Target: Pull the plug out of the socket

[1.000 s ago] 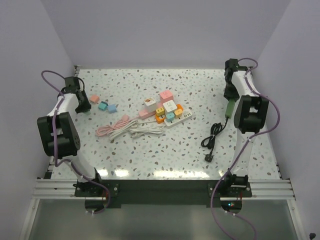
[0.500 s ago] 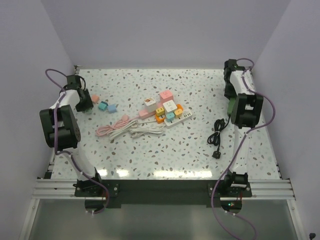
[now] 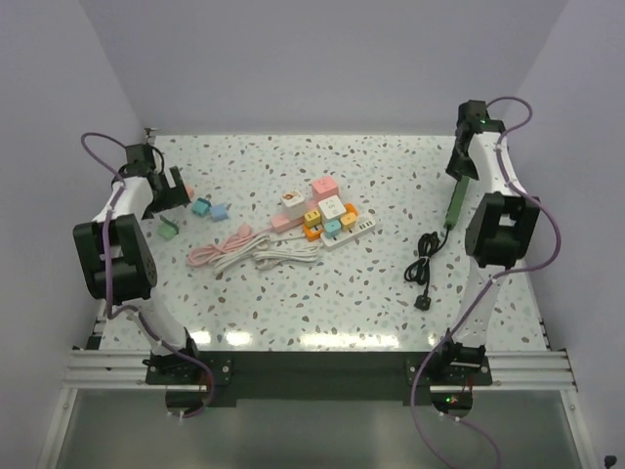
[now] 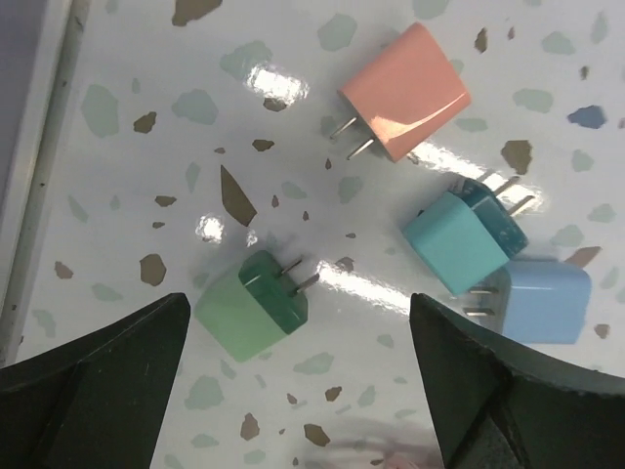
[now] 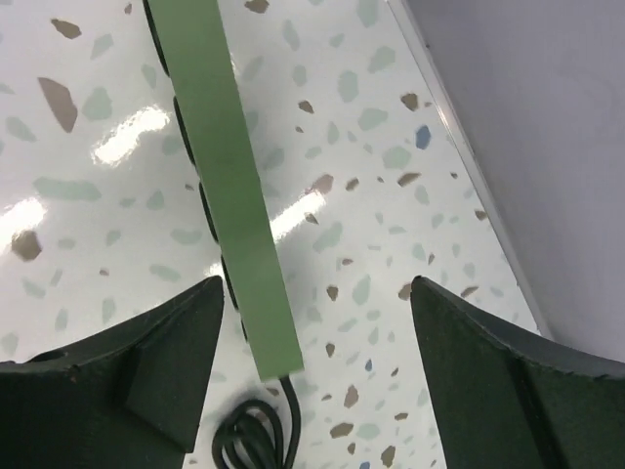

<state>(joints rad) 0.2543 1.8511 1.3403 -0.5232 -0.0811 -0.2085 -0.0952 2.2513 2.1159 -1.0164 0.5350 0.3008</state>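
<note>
The pincer is wide open, with one dark finger low on the left and the other low on the right. A green plug lies flat on the speckled worktop between them, just beside the left finger. Its two metal pins point up and to the right. Farther up lies a pink plug, well apart from the green one. On the right, a teal plug touches a light blue plug. A grey strip runs down the worktop's left edge.
</note>
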